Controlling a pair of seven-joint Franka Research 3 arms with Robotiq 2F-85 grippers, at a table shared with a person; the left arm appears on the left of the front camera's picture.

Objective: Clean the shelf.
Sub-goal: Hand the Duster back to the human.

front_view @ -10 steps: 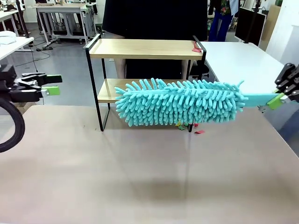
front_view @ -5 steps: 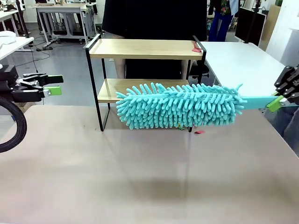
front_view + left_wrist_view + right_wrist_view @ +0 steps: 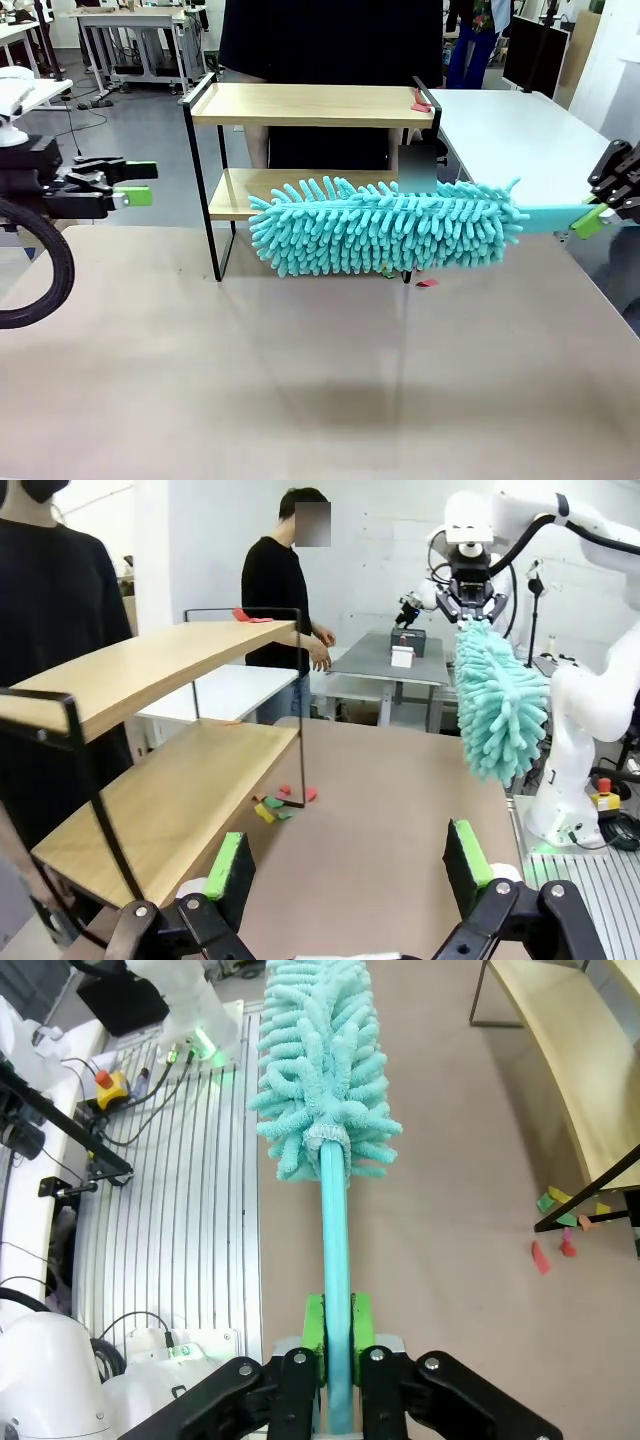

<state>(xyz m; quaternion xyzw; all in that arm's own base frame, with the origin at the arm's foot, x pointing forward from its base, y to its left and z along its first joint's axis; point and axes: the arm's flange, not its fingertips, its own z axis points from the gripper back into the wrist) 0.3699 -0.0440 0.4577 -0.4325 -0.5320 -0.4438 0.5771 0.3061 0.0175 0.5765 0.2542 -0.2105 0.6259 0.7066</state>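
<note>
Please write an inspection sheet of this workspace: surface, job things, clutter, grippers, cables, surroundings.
Surface: beige table, bare in front.
Job things: shelf upright at the far edge; teal duster held level in front of its lower board.
Clutter: red scrap on the top board's right end; coloured scraps on the table by the shelf's right foot.
Grippers: left gripper open, empty, left of the shelf; right gripper shut on the duster's handle.
Cables: black cable looping at the left arm.
Surroundings: person behind the shelf; white table at right.
</note>
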